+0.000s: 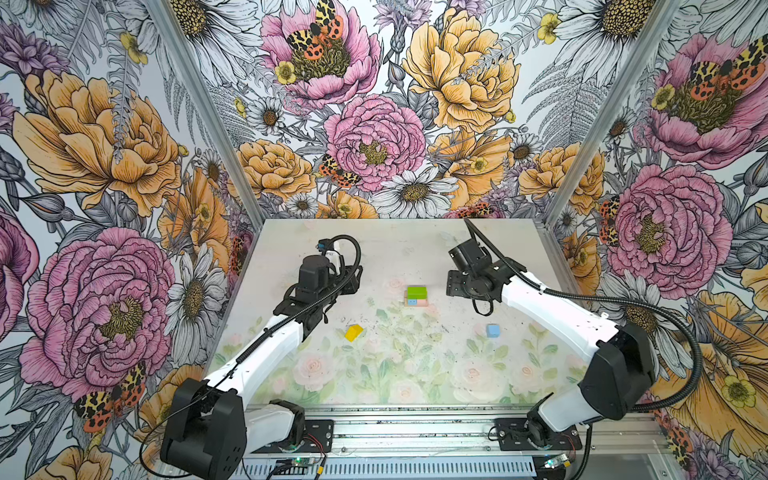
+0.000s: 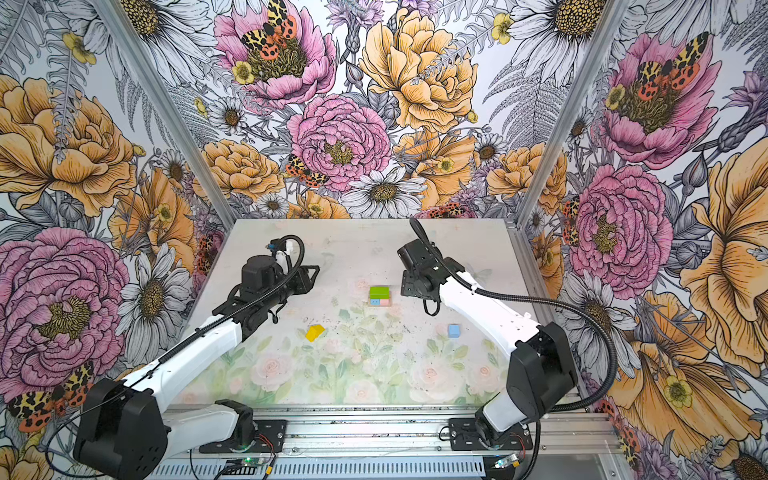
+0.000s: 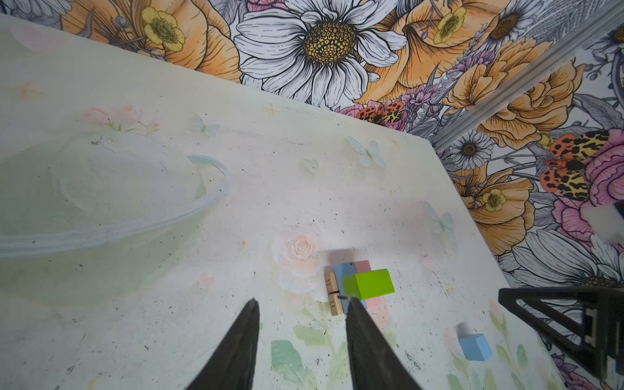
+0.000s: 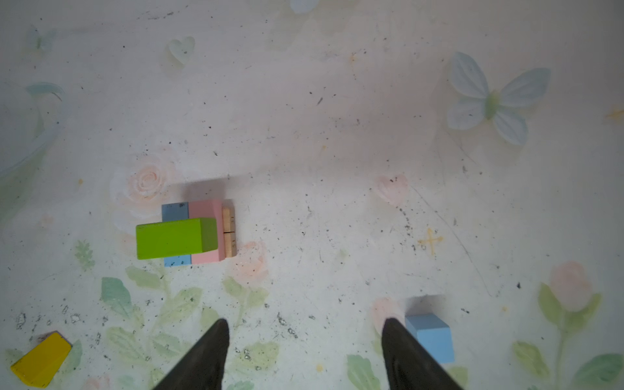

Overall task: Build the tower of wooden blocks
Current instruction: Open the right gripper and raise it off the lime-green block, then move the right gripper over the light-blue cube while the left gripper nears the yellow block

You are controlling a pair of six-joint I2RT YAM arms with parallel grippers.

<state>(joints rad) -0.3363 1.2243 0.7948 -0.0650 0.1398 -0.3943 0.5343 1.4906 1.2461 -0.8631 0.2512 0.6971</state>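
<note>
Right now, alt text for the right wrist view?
Half-built tower on the floral table: green brick across light blue brick and pink brick on tan planks. Open right gripper near a light blue cube; yellow roof-shaped piece lies apart.

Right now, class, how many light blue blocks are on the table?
2. One light blue brick lies beside the pink brick, under the green brick. One light blue cube lies alone, apart from them. None looks hidden.

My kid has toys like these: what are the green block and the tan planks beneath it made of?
Green block: probably wood under smooth, opaque paint; the colour is even and the edges crisp.
Tan planks: apparently unpainted wood, matte; pale woody tone with printed numerals.
</note>
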